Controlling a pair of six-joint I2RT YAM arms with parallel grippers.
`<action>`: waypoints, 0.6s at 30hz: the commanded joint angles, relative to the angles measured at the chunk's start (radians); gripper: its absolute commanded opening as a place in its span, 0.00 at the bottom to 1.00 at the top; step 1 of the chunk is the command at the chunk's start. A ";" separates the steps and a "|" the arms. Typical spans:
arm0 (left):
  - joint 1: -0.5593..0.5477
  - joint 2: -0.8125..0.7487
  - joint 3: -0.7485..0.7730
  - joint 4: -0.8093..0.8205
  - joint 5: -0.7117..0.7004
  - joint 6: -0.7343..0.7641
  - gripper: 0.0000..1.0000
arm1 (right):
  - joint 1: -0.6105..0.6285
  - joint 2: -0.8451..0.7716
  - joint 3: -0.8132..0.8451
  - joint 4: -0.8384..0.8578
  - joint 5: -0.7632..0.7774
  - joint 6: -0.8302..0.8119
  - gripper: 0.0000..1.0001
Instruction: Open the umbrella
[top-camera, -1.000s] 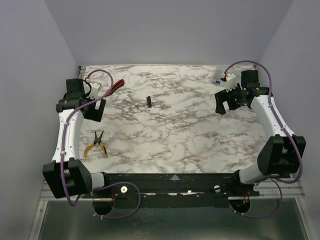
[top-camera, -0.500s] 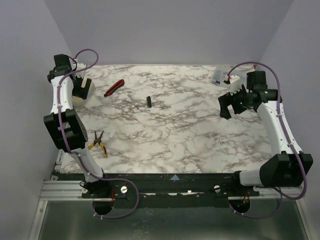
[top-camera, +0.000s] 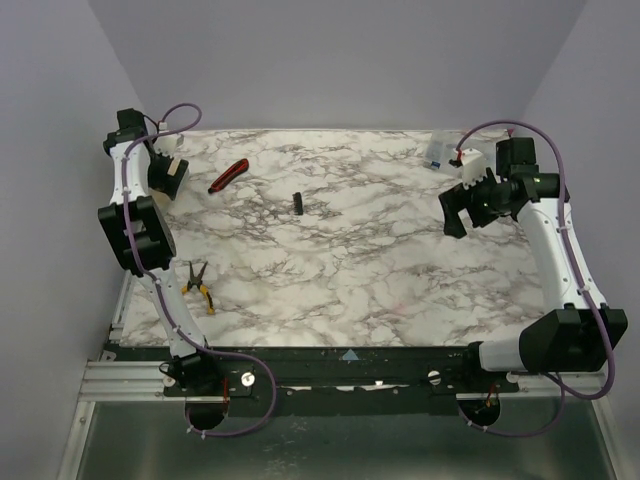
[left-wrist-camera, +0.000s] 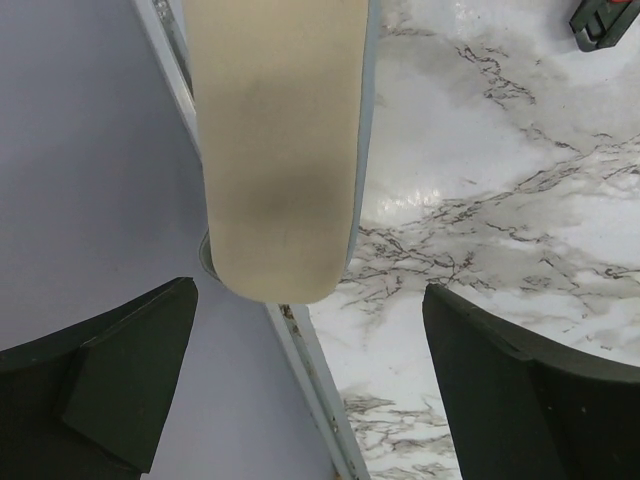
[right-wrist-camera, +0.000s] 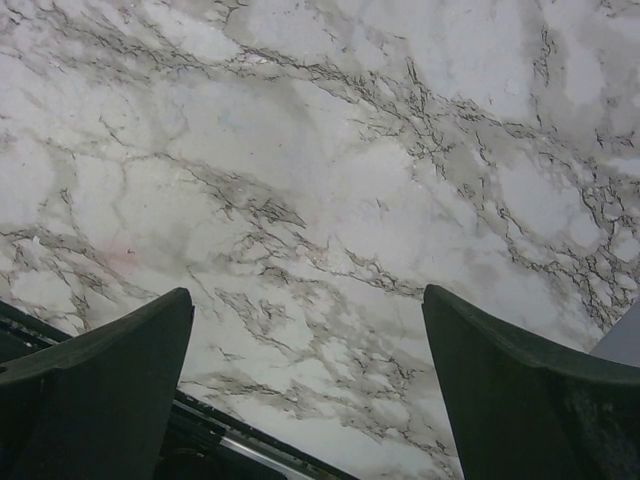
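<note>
Now the left claw (left-wrist-camera: 308, 335) gapes wide, umbrella (left-wrist-camera: 275, 150) just ahead, ungripped.

The top camera looks down from above and behind the arm bases, far enough off to take in the whole table (top-camera: 380, 260). The left wrist camera sits close over the umbrella (left-wrist-camera: 275, 150) at the table's far-left edge (the cutter (left-wrist-camera: 605, 20) shows in both views). The right wrist camera faces down on bare marble.
</note>
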 joint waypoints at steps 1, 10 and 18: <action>0.025 0.071 0.074 -0.065 0.054 0.046 0.98 | -0.003 0.022 0.056 -0.054 0.027 -0.015 1.00; 0.032 0.143 0.080 -0.081 0.033 0.138 0.98 | -0.003 0.030 0.066 -0.081 0.025 -0.012 1.00; 0.004 0.142 -0.032 -0.058 -0.037 0.180 0.82 | -0.003 0.054 0.098 -0.097 0.023 -0.012 1.00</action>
